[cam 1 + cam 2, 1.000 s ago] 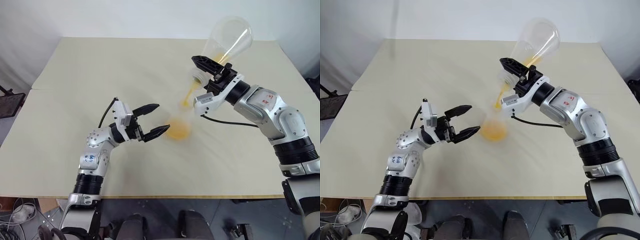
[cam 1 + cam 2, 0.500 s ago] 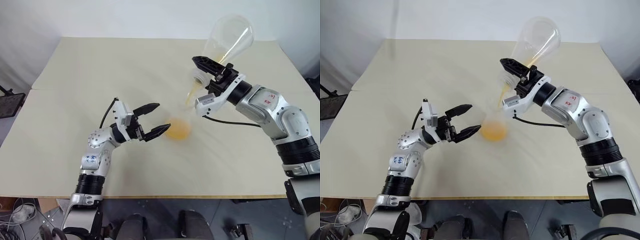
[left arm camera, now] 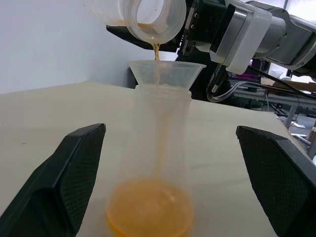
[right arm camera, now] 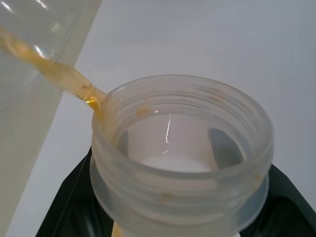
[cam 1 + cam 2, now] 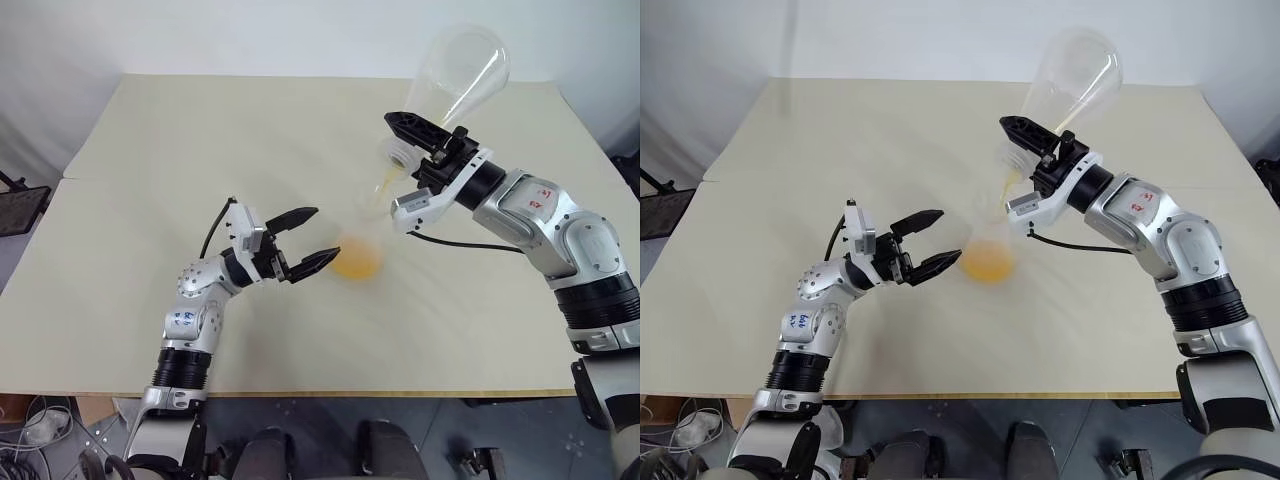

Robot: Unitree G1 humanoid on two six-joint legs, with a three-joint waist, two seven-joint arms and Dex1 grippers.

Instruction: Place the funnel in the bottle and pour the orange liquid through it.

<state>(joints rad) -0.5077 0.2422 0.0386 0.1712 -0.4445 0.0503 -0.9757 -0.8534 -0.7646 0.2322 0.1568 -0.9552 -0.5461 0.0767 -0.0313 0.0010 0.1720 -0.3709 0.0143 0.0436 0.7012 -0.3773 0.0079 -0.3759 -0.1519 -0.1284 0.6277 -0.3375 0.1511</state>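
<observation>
While my right gripper (image 5: 402,140) is clamping shut on the neck of the large clear conical flask (image 5: 455,78), I am holding that flask tipped steeply, base up and mouth down toward my left. A last thin thread of the bright yellow-orange liquid (image 3: 149,210) is running from the flask's threaded mouth, and most of it is already pooling in the wide rounded base of the small clear bottle (image 3: 157,163) standing upright on the pale beige table (image 5: 150,160).

The small translucent whitish plastic funnel (image 3: 166,72) is sitting in the bottle's neck, cone up and spout down inside, and the flask's lip is hanging just above the cone's near rim, so the stream is falling inside it.

My left gripper (image 5: 312,238) is spread as wide as it goes, holding nothing. Its 2 black fingers are lying roughly level on either side of the bottle's base, apart from the glass, as the left wrist view shows; the bottle is straight ahead of it, between the tips.

What matters for the next move, I judge, is the vertical line: flask mouth, funnel and bottle axis are stacked one over the other, with the flask's long axis slanting up and away to my right. Only a film of orange is clinging inside the flask, so I reckon the pour is nearly finished. Righting the flask should swing its mouth up and away without brushing the funnel rim, and my left gripper is the nearer one for steadying the bottle.
</observation>
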